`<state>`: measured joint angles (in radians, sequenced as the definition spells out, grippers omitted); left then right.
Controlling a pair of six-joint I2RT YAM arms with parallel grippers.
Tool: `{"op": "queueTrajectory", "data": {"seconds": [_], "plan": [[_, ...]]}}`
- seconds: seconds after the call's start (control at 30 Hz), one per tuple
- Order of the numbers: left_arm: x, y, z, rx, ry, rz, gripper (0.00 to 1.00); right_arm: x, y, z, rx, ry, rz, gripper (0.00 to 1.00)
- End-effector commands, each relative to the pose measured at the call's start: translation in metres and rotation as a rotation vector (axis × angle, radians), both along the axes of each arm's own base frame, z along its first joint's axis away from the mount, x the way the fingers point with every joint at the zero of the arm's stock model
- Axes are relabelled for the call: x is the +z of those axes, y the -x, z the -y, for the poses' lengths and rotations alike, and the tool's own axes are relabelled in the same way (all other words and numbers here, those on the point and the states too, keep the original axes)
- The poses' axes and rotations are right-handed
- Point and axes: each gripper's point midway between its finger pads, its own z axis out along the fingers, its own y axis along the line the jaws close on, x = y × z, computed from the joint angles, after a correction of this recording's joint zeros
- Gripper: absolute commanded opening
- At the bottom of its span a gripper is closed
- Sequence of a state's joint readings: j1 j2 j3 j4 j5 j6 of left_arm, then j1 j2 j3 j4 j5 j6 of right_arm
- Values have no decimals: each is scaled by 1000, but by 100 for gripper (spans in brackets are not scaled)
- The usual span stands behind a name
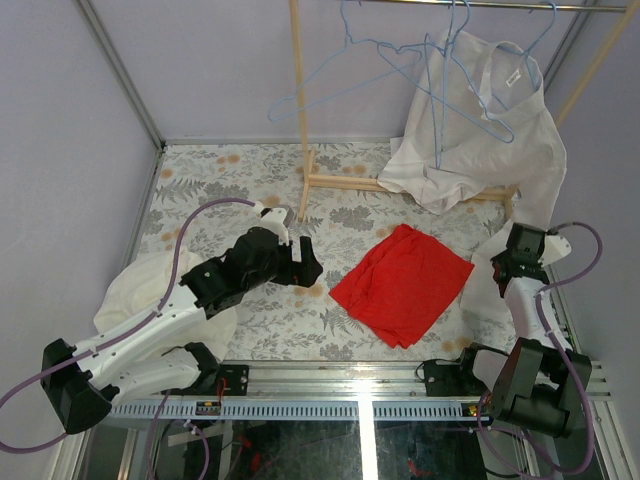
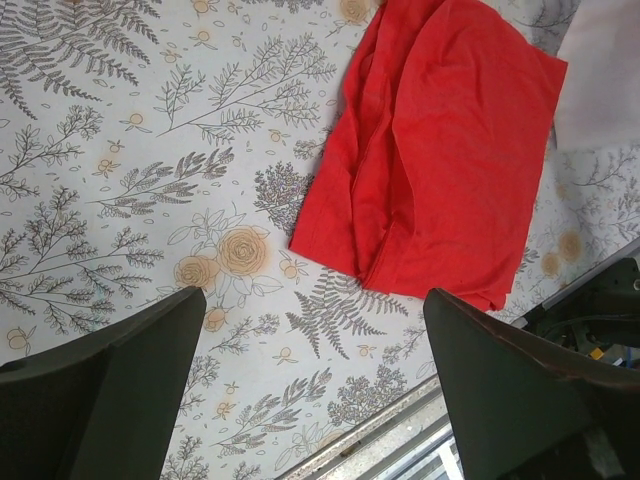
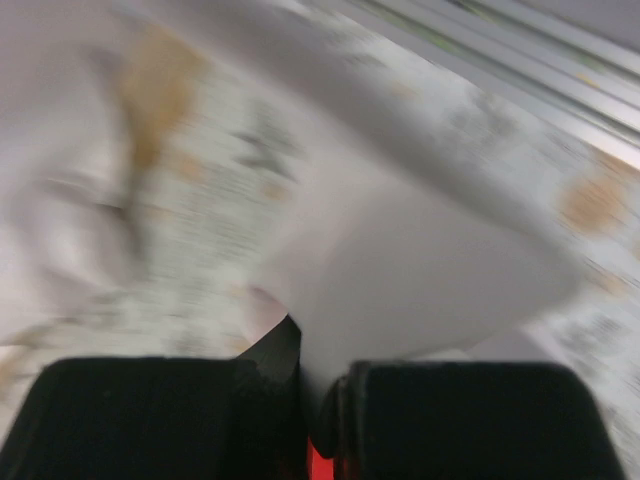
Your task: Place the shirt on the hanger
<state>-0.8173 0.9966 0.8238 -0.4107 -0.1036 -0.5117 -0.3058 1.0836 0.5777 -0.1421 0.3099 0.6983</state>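
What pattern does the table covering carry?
The table covering: grey ferns, orange flowers on white; clearest in left wrist view.

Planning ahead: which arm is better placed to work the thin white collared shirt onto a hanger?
Probably right: the right gripper is shut on white fabric trailing from the shirt; the left gripper hangs open near the red cloth.

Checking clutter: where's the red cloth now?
Top view: the red cloth lies flat at centre, just right of the left pincer, in front of the wooden rack.

Left hand [image 1: 305, 262] spread wide, well above the middle of the bench [image 1: 220, 190], arm stretched forward. Right hand [image 1: 508, 268] by the right edge, clamped shut on the shirt [image 1: 520, 150].
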Motion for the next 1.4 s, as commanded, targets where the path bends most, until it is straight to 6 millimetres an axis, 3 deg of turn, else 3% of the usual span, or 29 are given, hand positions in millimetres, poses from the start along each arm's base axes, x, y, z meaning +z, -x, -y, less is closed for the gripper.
{"op": "queueTrajectory", "data": {"seconds": [0.0, 0.07, 0.17, 0.23, 0.27, 0.37, 0.47, 0.53, 0.63, 0.9, 1.0, 1.2, 1.37], "plan": [[24, -5, -2, 28, 58, 52, 90, 141, -100, -13, 177, -10, 510, 0], [27, -5, -6, 44, 61, 62, 90, 176, -132, -35, 308, -100, 641, 0], [28, -3, -10, 57, 65, 61, 90, 223, -162, -61, 450, -226, 821, 0], [28, -1, -12, 63, 67, 60, 90, 242, -172, -70, 493, -294, 913, 0], [27, 0, -13, 66, 66, 60, 90, 243, -176, -70, 490, -318, 923, 2], [24, 1, -18, 79, 67, 62, 90, 214, -187, -72, 484, -377, 874, 14], [22, 2, -18, 82, 68, 59, 90, 142, -190, -57, 385, -374, 666, 38], [22, 3, -18, 76, 70, 55, 90, 99, -183, -45, 335, -319, 488, 57], [20, 3, -18, 78, 67, 51, 90, 69, -165, -32, 299, -242, 337, 63], [14, 2, -11, 65, 78, 35, 90, 68, -129, -19, 275, -107, 236, 71], [12, 2, -11, 64, 76, 33, 90, 68, -106, -13, 241, -61, 167, 75], [8, -1, -6, 55, 69, 28, 90, 58, -55, -1, 143, 12, 66, 100], [6, -2, -3, 42, 61, 28, 90, 42, -30, -9, 145, -12, -9, 99]]}}
